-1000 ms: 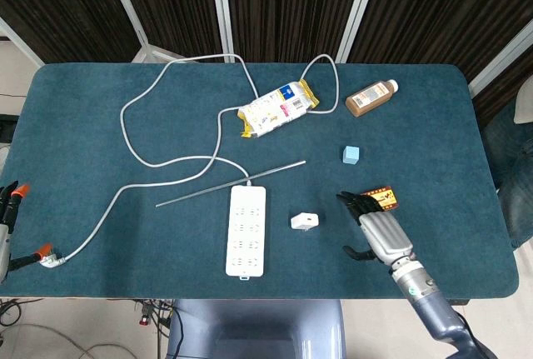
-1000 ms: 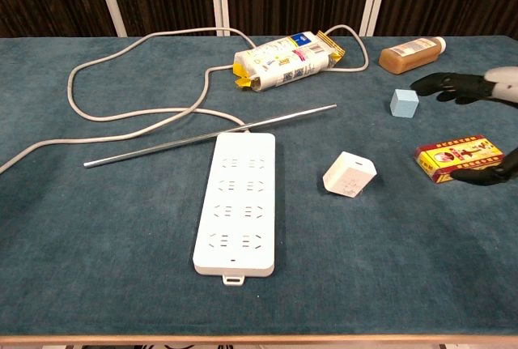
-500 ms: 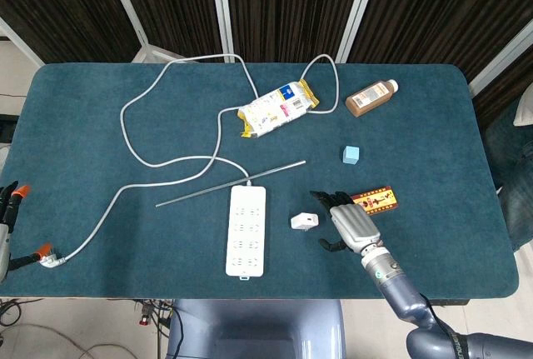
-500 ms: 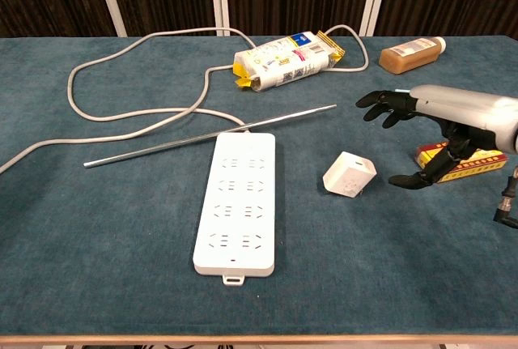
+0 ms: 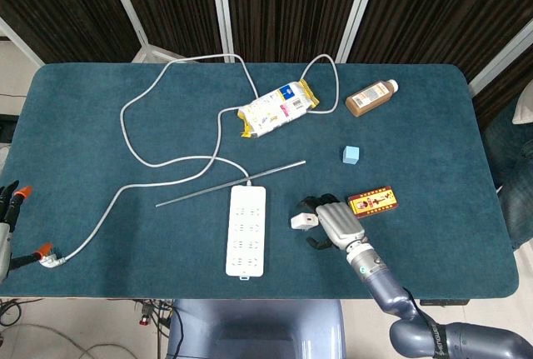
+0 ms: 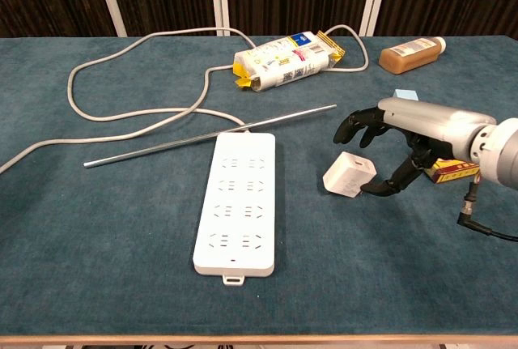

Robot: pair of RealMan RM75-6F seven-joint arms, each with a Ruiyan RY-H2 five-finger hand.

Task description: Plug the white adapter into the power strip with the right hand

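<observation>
The white adapter point(image 5: 303, 221) point(image 6: 350, 176) lies on the blue table, right of the white power strip point(image 5: 246, 230) point(image 6: 237, 201). My right hand point(image 5: 330, 221) point(image 6: 387, 134) hovers just right of and over the adapter, fingers spread and curved around it with nothing held; the thumb sits close by the adapter's right edge. My left hand point(image 5: 7, 201) shows only as dark fingertips with orange tips at the left edge of the head view, off the table.
The strip's grey cable point(image 5: 133, 138) loops across the left and back. A metal rod point(image 6: 210, 136) lies just behind the strip. A snack packet point(image 5: 276, 109) lies behind and left of the hand; a brown bottle point(image 5: 371, 97), blue cube point(image 5: 351, 155) and red-yellow box point(image 5: 373, 202) lie behind and right of it.
My right hand has moved left from beside the red-yellow box to the adapter, fingers staying spread. The adapter and strip have not moved.
</observation>
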